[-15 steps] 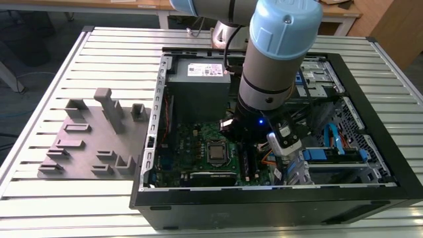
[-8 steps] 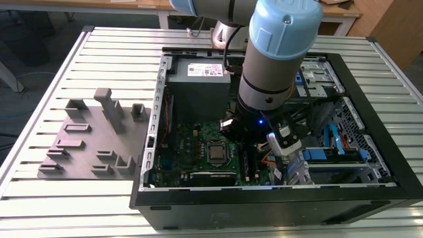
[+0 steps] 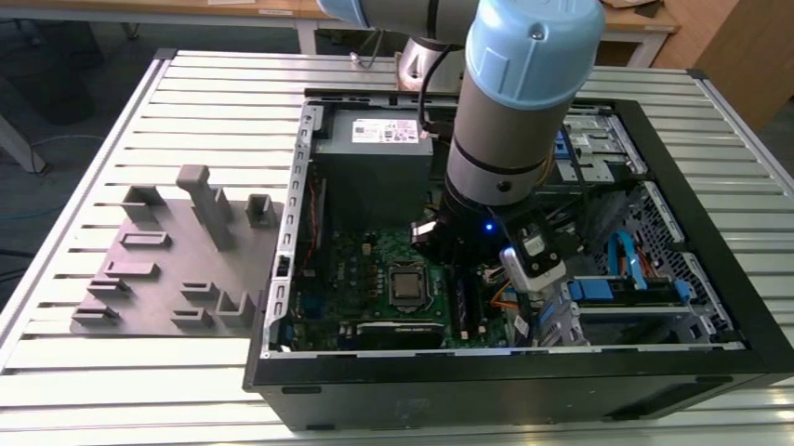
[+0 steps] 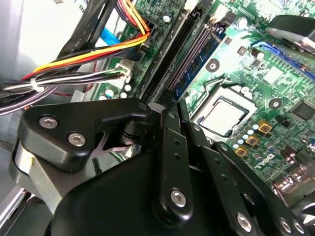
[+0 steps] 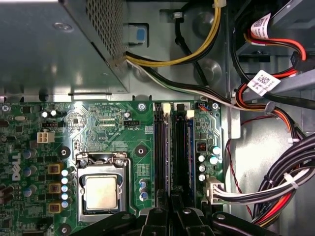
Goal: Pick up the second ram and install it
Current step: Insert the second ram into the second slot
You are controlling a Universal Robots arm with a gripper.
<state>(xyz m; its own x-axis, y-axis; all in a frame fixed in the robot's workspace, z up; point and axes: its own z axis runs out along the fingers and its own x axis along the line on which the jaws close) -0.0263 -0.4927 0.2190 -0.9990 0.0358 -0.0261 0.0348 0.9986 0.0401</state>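
The second ram (image 4: 197,59) is a slim dark blue stick with dark chips, standing on edge in a memory slot beside the processor socket (image 4: 221,115). In the first wrist view the ram (image 5: 167,152) runs lengthwise along the green motherboard (image 5: 98,128). My gripper (image 4: 166,109) sits over the stick's middle, fingers drawn tight together on its top edge. In the exterior view the gripper (image 3: 452,268) is low inside the open computer case (image 3: 288,223), over the motherboard's slots. A parallel slot (image 5: 183,152) lies just beside it.
Bundled cables (image 5: 275,187) and orange-yellow wires (image 4: 98,49) crowd the side of the slots away from the processor. The power supply (image 3: 372,149) fills the case's far left corner. A grey parts fixture (image 3: 174,260) rests on the slatted table at the exterior view's left.
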